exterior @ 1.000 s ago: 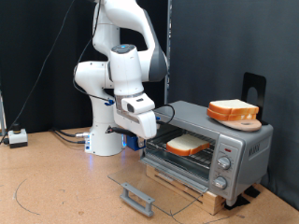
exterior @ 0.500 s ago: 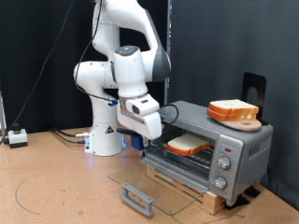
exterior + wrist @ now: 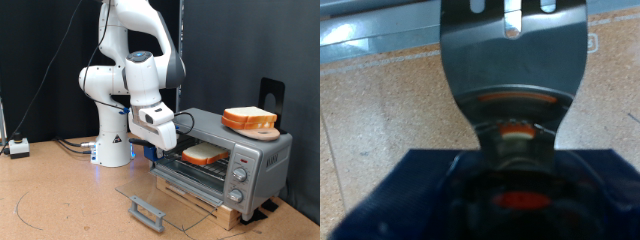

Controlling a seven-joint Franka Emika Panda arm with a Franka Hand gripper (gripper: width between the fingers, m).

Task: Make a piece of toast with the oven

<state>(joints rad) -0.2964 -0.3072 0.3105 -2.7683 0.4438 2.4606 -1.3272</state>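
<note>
The silver toaster oven point(image 3: 255, 160) stands on a wooden base at the exterior view's right. Its glass door point(image 3: 160, 195) lies open and flat, with the grey bar handle point(image 3: 147, 212) at the front. The piece of toast point(image 3: 203, 153) lies on the wire rack inside. My gripper point(image 3: 167, 147) is at the left side of the oven's opening, just left of the toast, and a spatula shows between its fingers. In the wrist view the spatula's blade is a single grey shape with slots, over the wooden table.
A thicker stack of bread slices point(image 3: 249, 118) sits on a wooden board on top of the oven. Two knobs point(image 3: 239, 172) are on the oven's right front. A small white box point(image 3: 17, 147) and cables point(image 3: 75, 146) lie at the left by the robot's base.
The arm has moved to the exterior view's right and slightly down, bringing the gripper closer to the oven's opening. The toast has moved slightly right; the door has not moved.
</note>
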